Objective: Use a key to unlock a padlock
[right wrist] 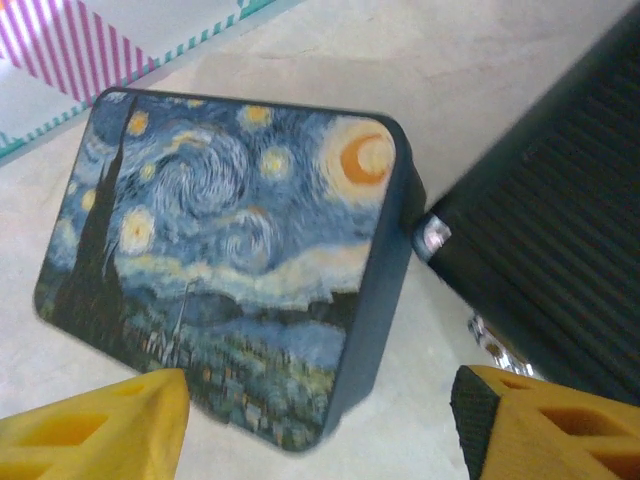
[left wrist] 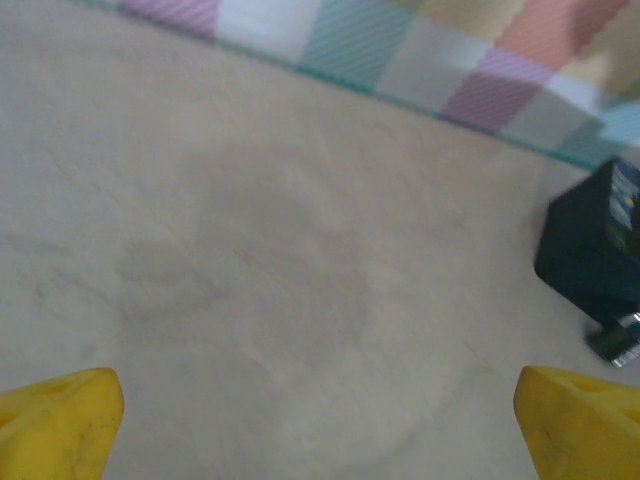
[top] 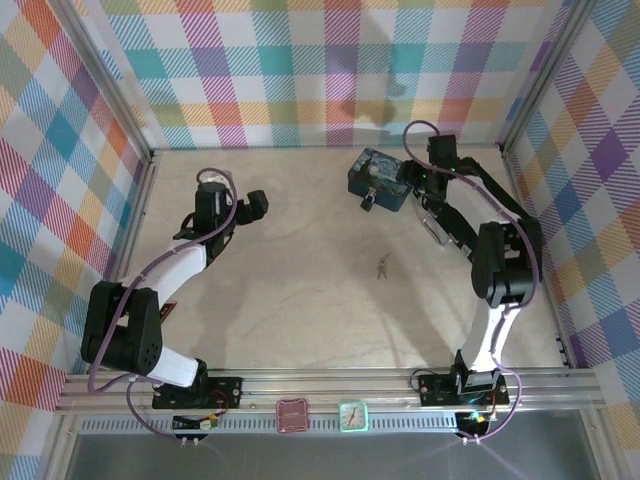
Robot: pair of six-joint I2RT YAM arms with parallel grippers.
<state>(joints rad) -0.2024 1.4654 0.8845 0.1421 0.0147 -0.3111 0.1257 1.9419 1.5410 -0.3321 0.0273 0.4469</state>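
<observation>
Right jaws gape empty over the tin (right wrist: 230, 250), padlock (top: 368, 201) at its 6 o'clock (left jaws likewise open, empty).

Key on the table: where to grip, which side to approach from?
The key lies flat on the table, nothing touching it. Likely best: come straight down from above and pinch across its narrow width, jaws square to its long axis. Too small here to tell head from blade.

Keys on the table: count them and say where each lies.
1. The key lies on the open table, on the near side of the painted tin and apart from it. Another could be hidden behind the tin.
</observation>
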